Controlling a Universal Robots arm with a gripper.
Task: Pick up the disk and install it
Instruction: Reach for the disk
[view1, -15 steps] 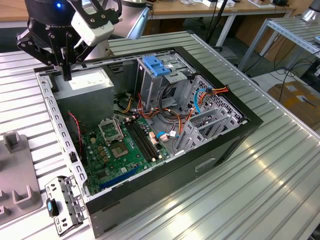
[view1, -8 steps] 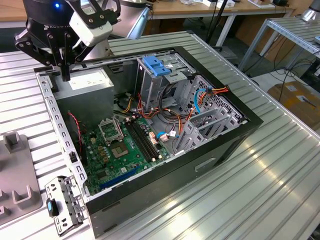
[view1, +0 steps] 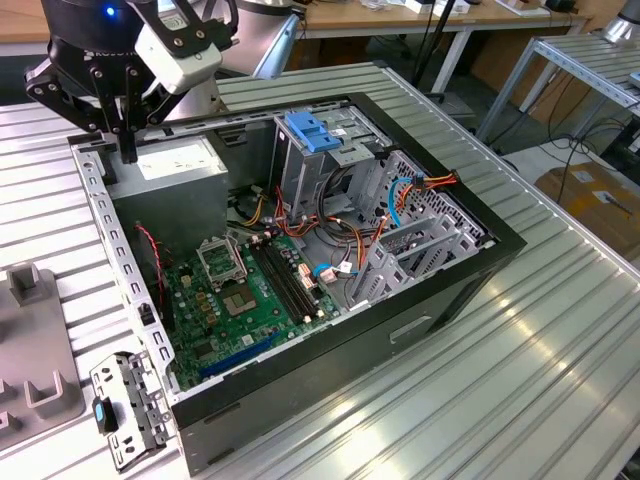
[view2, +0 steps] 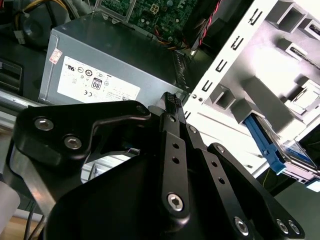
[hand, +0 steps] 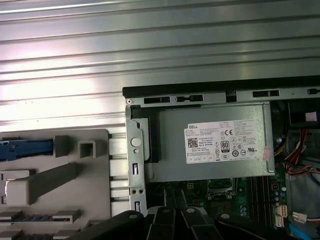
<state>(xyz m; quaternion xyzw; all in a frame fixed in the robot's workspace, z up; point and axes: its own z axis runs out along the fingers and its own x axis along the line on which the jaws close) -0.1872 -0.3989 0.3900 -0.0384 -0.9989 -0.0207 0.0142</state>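
The disk (view2: 267, 150), edged by blue carrier rails, lies slotted in the grey holder (hand: 75, 175) on the bench (view1: 560, 350), just beside the open computer case (view1: 420, 320), at the exterior view's left. The fingers (view2: 172, 107) seem pressed together and empty, hovering above the power supply (hand: 210, 170) in the case's far corner.

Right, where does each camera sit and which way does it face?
Exterior view: off the arm, looking down into the black computer case; black gripper above the grey metal power-supply box.
Second wrist view: on the arm, past the gripper toward that box and the blue-railed disk.
First wrist view: on the arm, facing down; gripper shows.
All share the box.
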